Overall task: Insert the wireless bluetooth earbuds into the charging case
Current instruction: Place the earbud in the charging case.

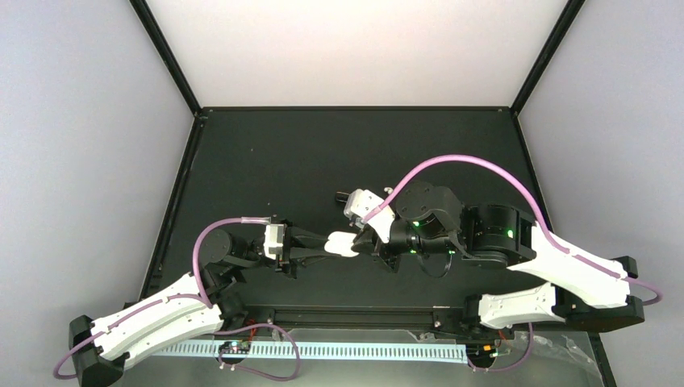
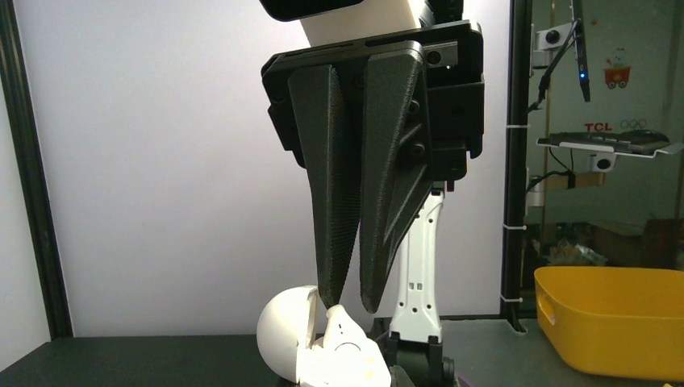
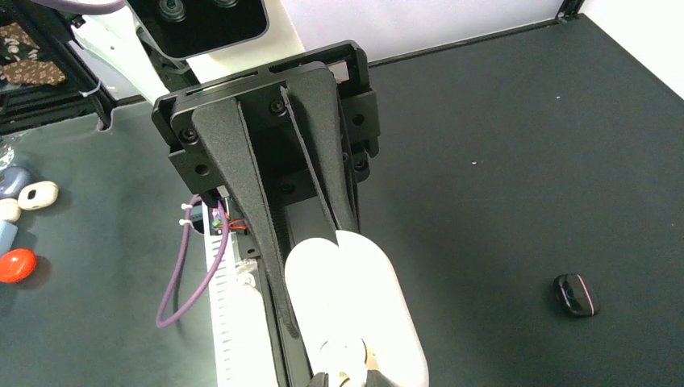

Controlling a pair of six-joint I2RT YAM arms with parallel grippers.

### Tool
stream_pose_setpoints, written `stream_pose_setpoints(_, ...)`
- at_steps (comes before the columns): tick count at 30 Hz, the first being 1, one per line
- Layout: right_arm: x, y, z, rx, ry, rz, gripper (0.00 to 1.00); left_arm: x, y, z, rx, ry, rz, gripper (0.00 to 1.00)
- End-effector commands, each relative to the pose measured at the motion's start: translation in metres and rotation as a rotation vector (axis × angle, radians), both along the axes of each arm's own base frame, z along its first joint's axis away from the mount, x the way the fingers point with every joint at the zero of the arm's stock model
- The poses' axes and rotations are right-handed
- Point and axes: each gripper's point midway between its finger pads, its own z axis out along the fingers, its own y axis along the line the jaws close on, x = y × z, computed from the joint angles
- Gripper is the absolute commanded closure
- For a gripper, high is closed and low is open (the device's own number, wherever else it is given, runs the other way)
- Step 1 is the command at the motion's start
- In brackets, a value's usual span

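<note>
1. From the top view, noted left gripper point(image 1: 331, 244) clamped tight on the white charging case point(image 1: 344, 243) over the middle of the table point(image 1: 266, 161), with right gripper point(image 1: 364, 239) meeting it head on.
2. From the left wrist view only, found the case's lid swung open. Saw the right gripper's jaws pointing straight down at the opening, nearly together with a thin gap at the tips.
3. Same view: spotted a white earbud point(image 2: 336, 315) just under those tips, at the case's mouth. Cannot tell whether pinched or merely touched. Too small to make out from above.
4. From the right wrist view, saw left fingers point(image 3: 242, 185) pressed against both sides of the case.
5. Only in the right wrist view: found a black earbud point(image 3: 574, 294) case lying on the table, well apart from the white case, toward that view's right edge. Also noted a red round item point(image 3: 16, 264) and a pale oval point(image 3: 38, 194) at the far left.
6. Only in the left wrist view: logged a yellow bin point(image 2: 613, 322) at lower right.
</note>
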Motion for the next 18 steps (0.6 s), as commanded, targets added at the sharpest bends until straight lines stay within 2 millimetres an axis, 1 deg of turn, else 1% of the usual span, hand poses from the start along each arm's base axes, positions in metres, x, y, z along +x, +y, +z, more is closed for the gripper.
stream_pose_setpoints(1,0.002,0.004,-0.009,-0.022,0.004,-0.007,0.9,-0.01,0.01,0.03,-0.084,-0.052,-0.021,0.99)
stream_pose_setpoints(9,-0.005,0.006,-0.014,-0.036,0.029,0.028,0.93,-0.009,0.012,0.034,-0.103,-0.055,-0.003,0.98)
stream_pose_setpoints(13,-0.01,0.008,-0.017,-0.047,0.049,0.055,0.93,-0.008,0.013,0.035,-0.105,-0.055,0.002,0.99)
stream_pose_setpoints(18,-0.014,0.01,-0.014,-0.042,0.061,0.074,0.91,-0.008,0.012,0.033,-0.101,-0.052,0.001,0.98)
